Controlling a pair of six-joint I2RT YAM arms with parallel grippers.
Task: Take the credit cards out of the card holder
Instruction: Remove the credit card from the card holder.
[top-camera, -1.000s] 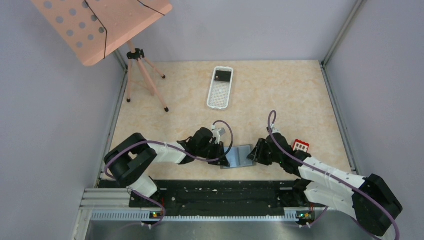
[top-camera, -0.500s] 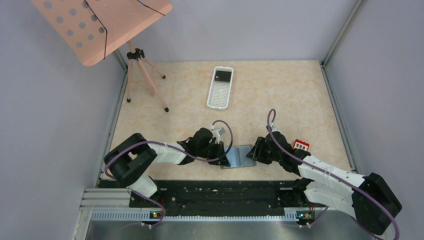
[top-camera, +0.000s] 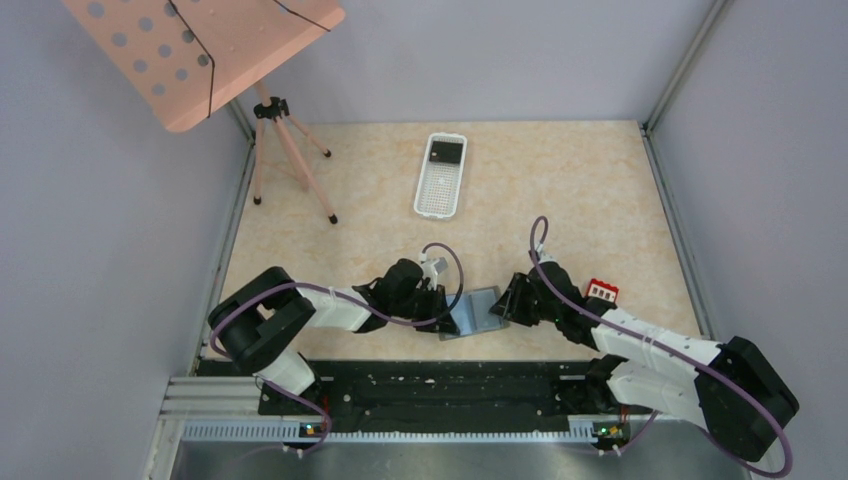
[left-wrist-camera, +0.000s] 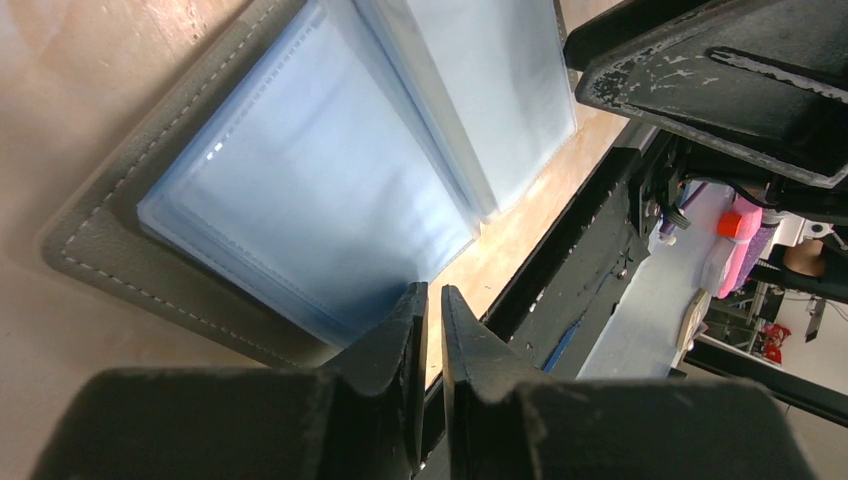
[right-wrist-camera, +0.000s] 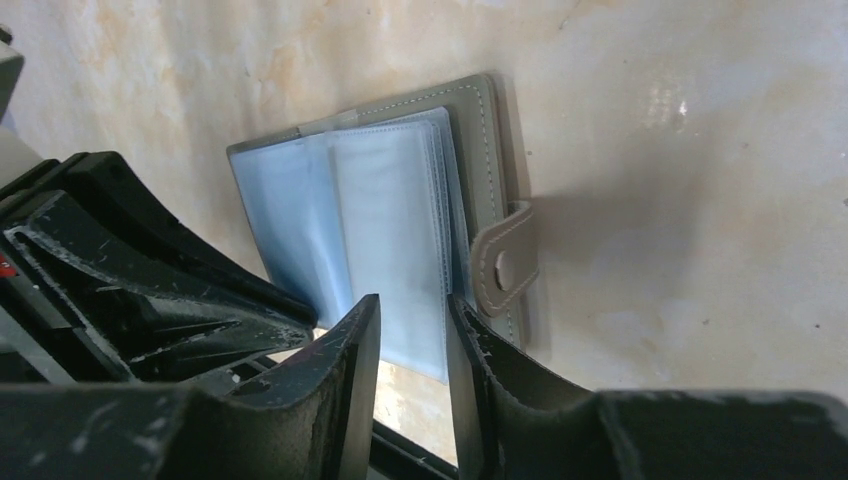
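From above, the holder (top-camera: 480, 310) lies open at the near edge of the bench (top-camera: 560, 190), between the two arms. The red card (top-camera: 601, 291) lies on the bench just beyond the right arm, and anything printed by its white squares is too small to read. A white basket (top-camera: 440, 180) sits well apart, toward the far side.

Only the wrist views give detail. The right one shows grey stitched covers, clear bluish sleeves (right-wrist-camera: 390, 220) and a snap strap (right-wrist-camera: 505, 268). The right jaws stand a little apart, astride the sleeves' edge, not clamped on them. The left one shows the left jaws almost closed, with a thin slit between them and their tips at the holder's edge. I cannot tell whether they pinch it.
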